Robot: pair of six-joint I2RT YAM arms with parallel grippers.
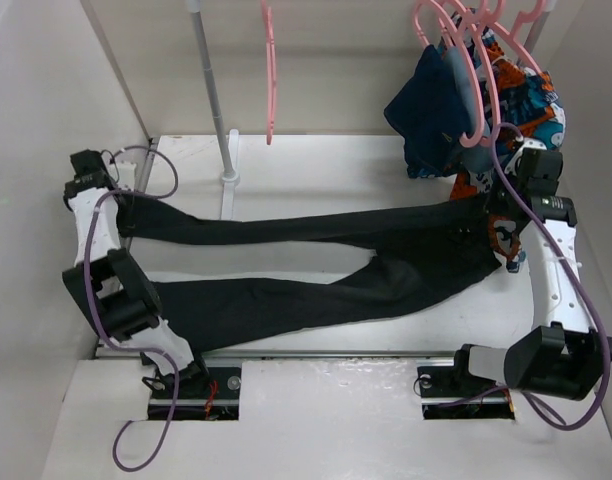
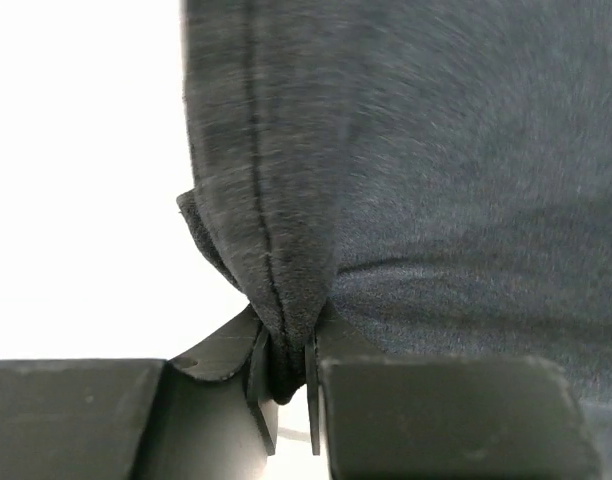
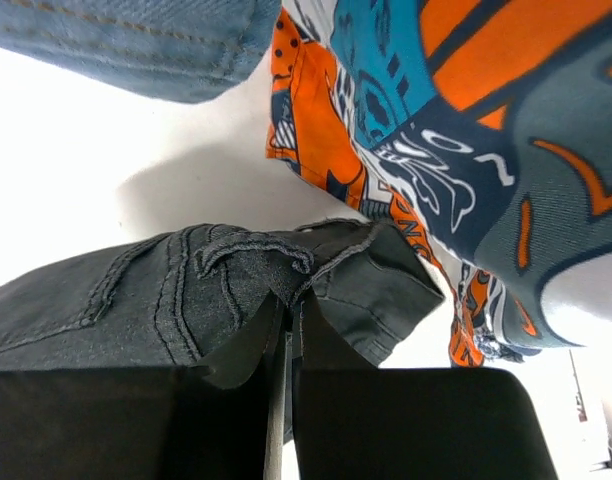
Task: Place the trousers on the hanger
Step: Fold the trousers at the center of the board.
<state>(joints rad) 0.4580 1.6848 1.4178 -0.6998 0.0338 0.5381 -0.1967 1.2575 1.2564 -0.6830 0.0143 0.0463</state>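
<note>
The trousers [image 1: 316, 262] lie spread across the counter [image 1: 316, 170]; left claw [image 2: 284, 375] pinches a leg hem, right claw [image 3: 289, 335] clamps the waistband. Grasping looks done; next, let go of the trousers.

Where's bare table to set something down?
Free: back strip of table between trousers and rear wall, right of the pole; the wedge between the two legs. Crowded: back-right corner, under the hung clothes by the right gripper.
</note>
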